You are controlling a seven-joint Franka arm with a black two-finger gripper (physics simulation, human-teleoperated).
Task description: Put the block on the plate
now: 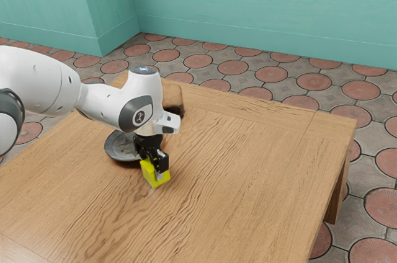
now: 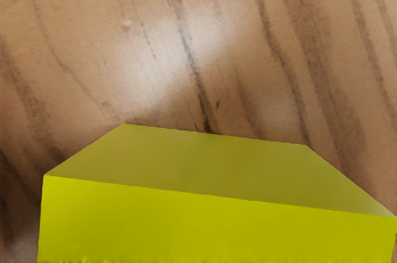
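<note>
In the exterior view the black gripper (image 1: pixel 155 167) points down beside the plate, with its fingers on two sides of the yellow block (image 1: pixel 151 175), shut on it. The block sits low at the fingertips, slightly tilted; whether its underside touches the table I cannot tell. A dark round plate (image 1: pixel 116 146) lies just behind the hand, partly covered by it. Large at the wrist view's lower edge is the same yellow block (image 2: pixel 211 226), with wood grain beyond it.
The wooden table (image 1: pixel 248 176) extends toward the exterior view's right. A brown, rounded object (image 1: pixel 173 97) stands behind the hand, near the table's far edge, partly hidden by the arm.
</note>
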